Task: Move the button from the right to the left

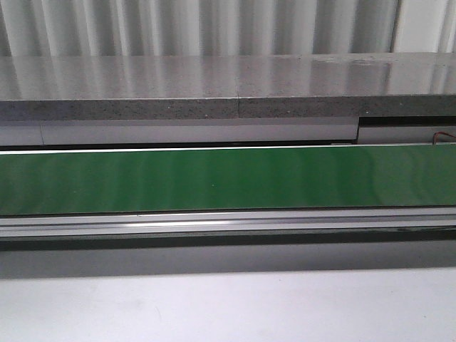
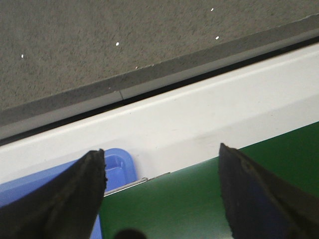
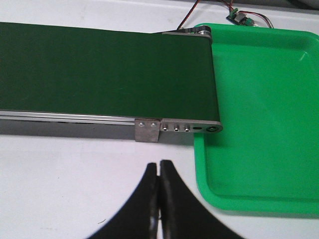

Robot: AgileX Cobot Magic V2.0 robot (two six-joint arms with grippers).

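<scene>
A long green belt [image 1: 228,178] runs left to right across the middle of the front view, framed by a silver rail [image 1: 228,222] along its near edge and a pale grey table surface [image 1: 214,306] nearer still. Beyond the belt sits a speckled grey stone ledge [image 1: 214,85] with a ribbed, corrugated wall [image 1: 214,25] behind it. Neither arm shows in the front view. The button is not visible in any of the three views, so its place cannot be told. In the left wrist view the left gripper [image 2: 162,199] hangs over the belt's far edge with its two dark fingers [image 2: 65,199] spread wide apart and nothing between them; a blue tray [image 2: 117,167] shows just beside one finger, at the end of the belt, and a white rail [image 2: 199,114] runs along the belt's far side with the speckled ledge behind it. In the right wrist view the right gripper [image 3: 159,174] sits over the pale table just near of the belt's right end, its black fingers [image 3: 172,204] pressed together tip to tip and holding nothing. A bright green tray [image 3: 259,124] lies under and beside that belt end, where a metal bracket [image 3: 148,130] with screws is fixed. At the far edge of the green tray a small circuit board [image 3: 238,17] with red wires is visible.
</scene>
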